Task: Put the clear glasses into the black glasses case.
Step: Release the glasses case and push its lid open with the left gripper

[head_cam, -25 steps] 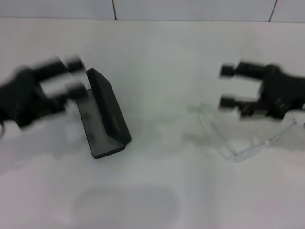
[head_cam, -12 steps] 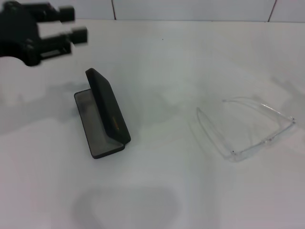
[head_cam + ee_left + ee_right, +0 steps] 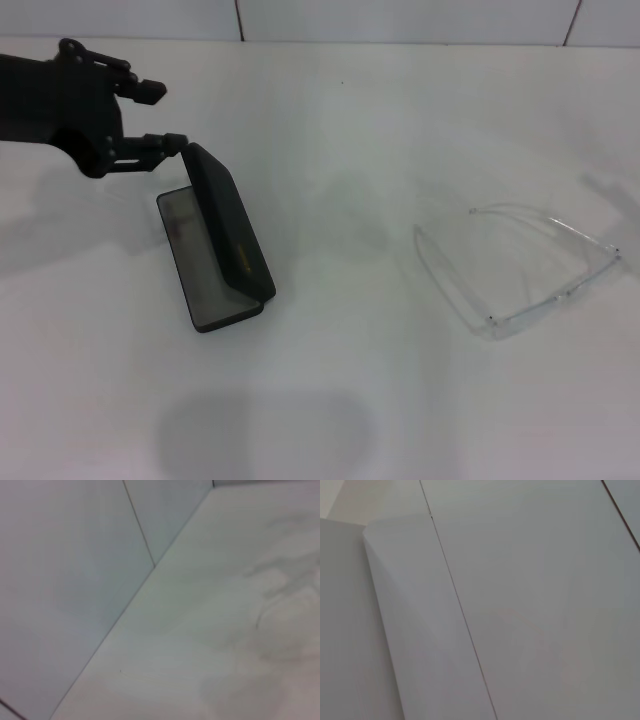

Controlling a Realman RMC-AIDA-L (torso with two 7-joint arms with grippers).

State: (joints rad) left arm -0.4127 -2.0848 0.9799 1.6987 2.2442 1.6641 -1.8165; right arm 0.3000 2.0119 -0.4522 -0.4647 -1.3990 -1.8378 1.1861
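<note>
Only the left gripper [image 3: 160,118] shows of the robot's body, in the head view, and it is matte black throughout. A bulky, blocky housing fills its rear part, with rounded edges and a small knob-like bump on its upper side. Thin black linkage bars run from the housing to two slender fingers [image 3: 150,92], each ending in a short, rounded, stubby tip. No cables, labels or coloured markings can be made out on it. Neither wrist view shows any part of the robot.
</note>
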